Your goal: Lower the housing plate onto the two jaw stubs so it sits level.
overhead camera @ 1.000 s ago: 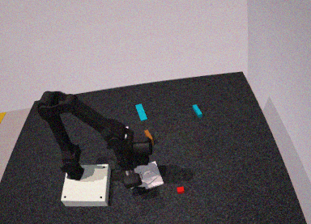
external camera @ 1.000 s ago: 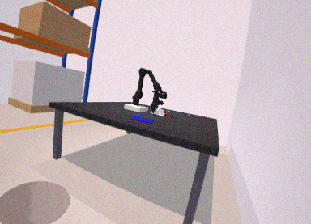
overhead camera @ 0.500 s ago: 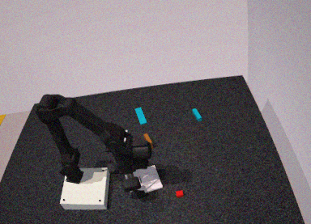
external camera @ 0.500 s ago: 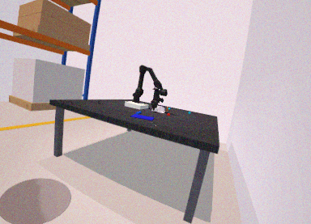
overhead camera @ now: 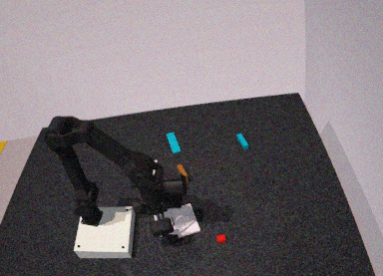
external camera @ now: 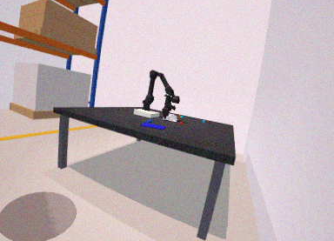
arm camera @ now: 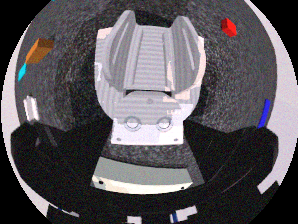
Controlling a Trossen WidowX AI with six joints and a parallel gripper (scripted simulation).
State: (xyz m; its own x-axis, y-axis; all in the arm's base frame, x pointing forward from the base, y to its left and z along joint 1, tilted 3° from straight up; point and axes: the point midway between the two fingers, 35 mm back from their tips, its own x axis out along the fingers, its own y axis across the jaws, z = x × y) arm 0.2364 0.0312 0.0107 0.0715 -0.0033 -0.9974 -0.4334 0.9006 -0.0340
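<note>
Though partly shaded, pale housing plate [overhead camera: 191, 219] [external camera: 172, 118] [arm camera: 148, 136].

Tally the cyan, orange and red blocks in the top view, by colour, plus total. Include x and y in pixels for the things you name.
Cyan blocks [overhead camera: 173, 142] [overhead camera: 242, 141] [external camera: 203, 121] [arm camera: 22, 72]: 2
Orange block [overhead camera: 183, 171] [arm camera: 39, 52]: 1
Red block [overhead camera: 220, 238] [external camera: 181, 123] [arm camera: 228, 27]: 1
Total: 4

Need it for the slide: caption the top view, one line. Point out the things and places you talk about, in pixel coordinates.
Arm's pincer [overhead camera: 164, 233] [arm camera: 147, 121] over the pale plate [overhead camera: 189, 221] [arm camera: 147, 136], red block [overhead camera: 221, 238] [arm camera: 228, 27] nearby.
</note>
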